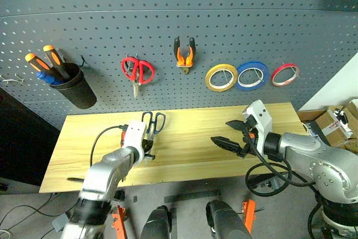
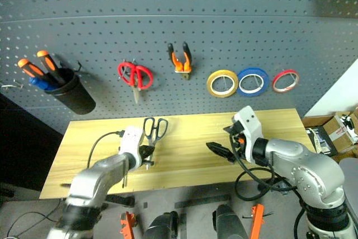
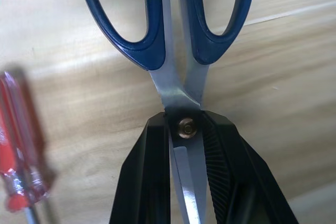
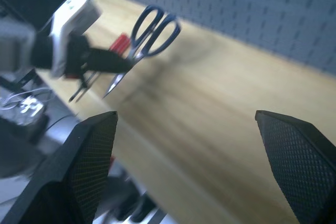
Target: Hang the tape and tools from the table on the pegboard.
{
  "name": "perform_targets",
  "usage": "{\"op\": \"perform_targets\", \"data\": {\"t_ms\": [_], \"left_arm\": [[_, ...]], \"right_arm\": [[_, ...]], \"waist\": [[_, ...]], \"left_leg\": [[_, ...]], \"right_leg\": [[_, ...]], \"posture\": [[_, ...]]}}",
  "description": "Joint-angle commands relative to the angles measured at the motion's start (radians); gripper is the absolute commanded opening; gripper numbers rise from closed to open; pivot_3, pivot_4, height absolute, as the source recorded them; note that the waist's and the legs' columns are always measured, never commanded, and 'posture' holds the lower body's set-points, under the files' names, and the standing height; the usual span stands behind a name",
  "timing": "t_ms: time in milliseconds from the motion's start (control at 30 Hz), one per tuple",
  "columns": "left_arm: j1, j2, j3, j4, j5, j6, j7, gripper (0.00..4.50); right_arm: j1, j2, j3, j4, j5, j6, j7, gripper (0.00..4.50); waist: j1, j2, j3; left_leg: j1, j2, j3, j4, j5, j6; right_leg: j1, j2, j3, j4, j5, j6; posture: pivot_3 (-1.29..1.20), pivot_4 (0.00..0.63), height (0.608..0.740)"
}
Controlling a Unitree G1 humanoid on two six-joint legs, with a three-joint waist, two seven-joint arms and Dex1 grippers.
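My left gripper [image 3: 186, 124] is shut on the steel blades of the dark-handled scissors [image 1: 154, 121], just behind the pivot. Their handles point toward the pegboard [image 1: 224, 20] over the left half of the table [image 1: 190, 160]. The red-handled screwdriver [image 3: 16, 150] lies on the wood beside that gripper. My right gripper [image 1: 229, 132] hovers open over the right half of the table, with nothing between its fingers. The orange-and-black pliers [image 1: 184, 54] hang on the pegboard, and the thin red tape ring [image 1: 285, 74] hangs at the right end of the row.
On the pegboard hang a black cup [image 1: 75, 88] with orange-handled screwdrivers, red-handled scissors [image 1: 137, 71], a yellow roll [image 1: 221, 77] and a blue roll [image 1: 252, 75]. Cardboard boxes [image 1: 335, 124] stand to the right of the table.
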Motion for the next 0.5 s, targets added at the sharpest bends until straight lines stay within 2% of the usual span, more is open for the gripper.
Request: {"op": "perform_targets", "data": {"t_ms": [33,133,200,333,500], "left_arm": [[0.112,0.04,0.02,-0.137,0.069,-0.232,-0.057,0.55],[0.216,0.073,0.053,-0.209,0.154,-0.441,-0.064,0.55],[0.247,0.073,0.07,-0.235,0.182,-0.51,-0.056,0.55],[0.244,0.052,0.135,-0.328,0.187,-0.516,-0.03,0.55],[0.106,0.02,0.142,-0.325,0.183,-0.46,-0.012,0.55]], "right_arm": [[0.015,-0.003,0.034,-0.068,-0.086,-0.143,-0.014,4.5],[0.025,0.023,0.047,-0.103,-0.09,-0.209,-0.003,4.5],[0.031,0.029,0.049,-0.111,-0.081,-0.227,0.007,4.5],[0.034,0.017,0.048,-0.094,-0.084,-0.24,0.021,4.5],[-0.003,0.03,0.049,-0.06,-0.08,-0.246,0.026,4.5]], "waist": [[0.003,0.0,0.0],[0.012,0.001,0.001],[0.021,0.001,0.001],[0.026,0.001,0.002],[0.028,0.001,0.002]], "left_leg": [[0.0,0.0,0.0,0.0,0.0,0.0],[0.0,0.0,0.001,0.0,0.0,0.0],[0.0,0.001,0.001,0.001,0.0,0.0],[-0.001,0.001,0.004,0.002,0.0,0.0],[-0.001,0.001,0.004,0.002,0.0,0.001]], "right_leg": [[0.0,0.0,0.0,0.0,0.0,0.0],[-0.001,-0.001,0.0,-0.001,0.0,-0.001],[-0.001,-0.002,0.0,-0.001,0.0,-0.001],[0.0,-0.002,-0.001,-0.001,-0.001,-0.001],[0.001,-0.001,-0.002,-0.001,0.0,0.0]], "posture": [[-0.15,0.223,0.74],[-0.14,0.223,0.74],[-0.13,0.223,0.74],[-0.12,0.223,0.74],[-0.1,0.217,0.74]]}}
